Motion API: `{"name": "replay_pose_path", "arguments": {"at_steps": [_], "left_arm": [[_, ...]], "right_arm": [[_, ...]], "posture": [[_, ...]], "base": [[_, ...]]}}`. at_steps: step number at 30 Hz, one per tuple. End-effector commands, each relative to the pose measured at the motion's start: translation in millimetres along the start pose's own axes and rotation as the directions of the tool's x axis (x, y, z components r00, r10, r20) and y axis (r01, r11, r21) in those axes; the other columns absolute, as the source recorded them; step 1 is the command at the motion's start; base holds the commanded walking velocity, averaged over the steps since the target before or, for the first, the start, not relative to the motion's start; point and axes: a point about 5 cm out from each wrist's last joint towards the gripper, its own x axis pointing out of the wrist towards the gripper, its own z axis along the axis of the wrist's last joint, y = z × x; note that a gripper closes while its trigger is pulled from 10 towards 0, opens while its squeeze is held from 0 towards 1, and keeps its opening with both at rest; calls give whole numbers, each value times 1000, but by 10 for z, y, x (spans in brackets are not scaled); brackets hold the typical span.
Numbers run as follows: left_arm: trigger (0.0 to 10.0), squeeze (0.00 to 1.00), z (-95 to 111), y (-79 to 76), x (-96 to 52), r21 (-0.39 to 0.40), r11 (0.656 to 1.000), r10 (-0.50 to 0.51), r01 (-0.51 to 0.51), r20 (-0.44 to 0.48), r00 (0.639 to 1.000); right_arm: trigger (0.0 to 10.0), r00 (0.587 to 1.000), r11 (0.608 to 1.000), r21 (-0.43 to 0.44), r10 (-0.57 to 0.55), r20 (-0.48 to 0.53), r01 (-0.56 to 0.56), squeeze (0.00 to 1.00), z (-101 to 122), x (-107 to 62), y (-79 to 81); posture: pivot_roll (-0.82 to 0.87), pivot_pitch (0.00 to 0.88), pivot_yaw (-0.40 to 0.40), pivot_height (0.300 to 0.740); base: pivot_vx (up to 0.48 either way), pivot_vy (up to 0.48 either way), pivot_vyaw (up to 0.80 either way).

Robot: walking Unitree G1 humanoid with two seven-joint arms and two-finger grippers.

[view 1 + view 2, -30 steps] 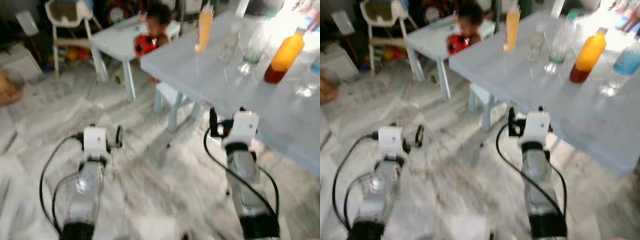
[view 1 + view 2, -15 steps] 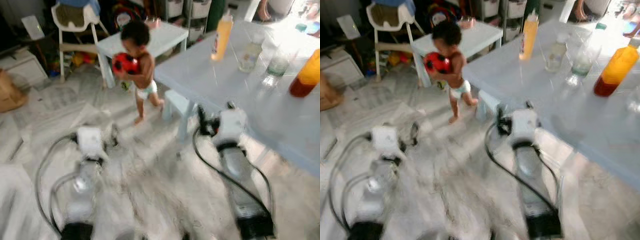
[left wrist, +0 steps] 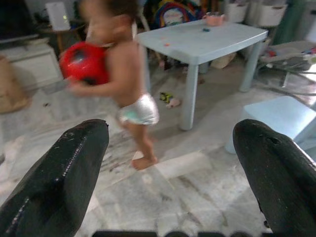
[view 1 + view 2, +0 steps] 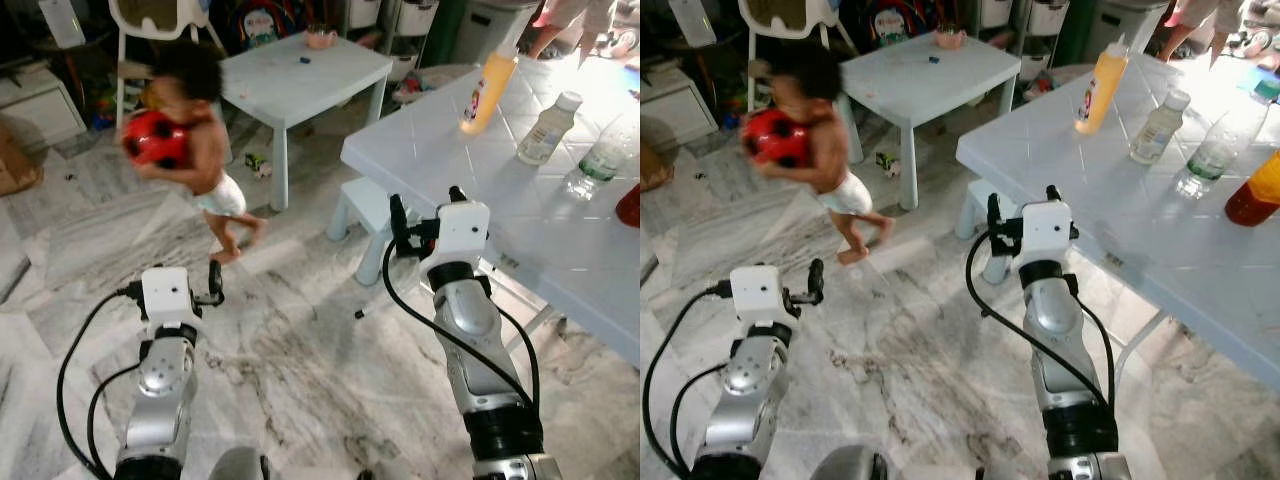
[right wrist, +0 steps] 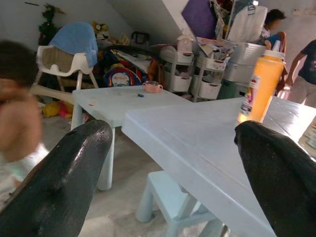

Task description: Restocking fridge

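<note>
Marble floor (image 4: 300,370), cluttered playroom. Pale blue bench (image 4: 520,190) on the right carried an orange sauce bottle (image 4: 487,80) with a label too blurred to read, a small white-capped bottle (image 4: 548,128), a clear water bottle (image 4: 600,158) and a red-orange bottle (image 4: 1252,190). No fridge seen. Small child (image 4: 195,150) hugging a red ball (image 4: 155,138) crossed ahead of left gripper (image 3: 168,177), near a low table (image 4: 305,75). Right gripper (image 5: 173,182) faced the bench edge. Fingers (image 3: 64,173) on both spread wide, holding nothing.
</note>
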Motion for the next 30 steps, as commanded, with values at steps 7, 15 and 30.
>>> {"name": "replay_pose_path", "arguments": {"at_steps": [7,15,30], "left_arm": [[10000,0,191,-70,93,8,996,-90,89,69,994],[10000,0,162,-102,91,7,994,-113,113,59,992],[10000,0,238,-176,117,-8,991,-130,131,94,987]], "right_arm": [[10000,998,999,9,-38,-43,39,0,-112,-155,-31],[10000,997,999,3,-53,-49,54,0,-131,-172,-63],[10000,999,999,6,-44,-32,44,0,-97,-99,-26]], "posture": [[35,67,18,740],[22,63,29,740],[23,63,29,740]], "base": [[382,0,-800],[480,0,-755],[335,0,-33]]}}
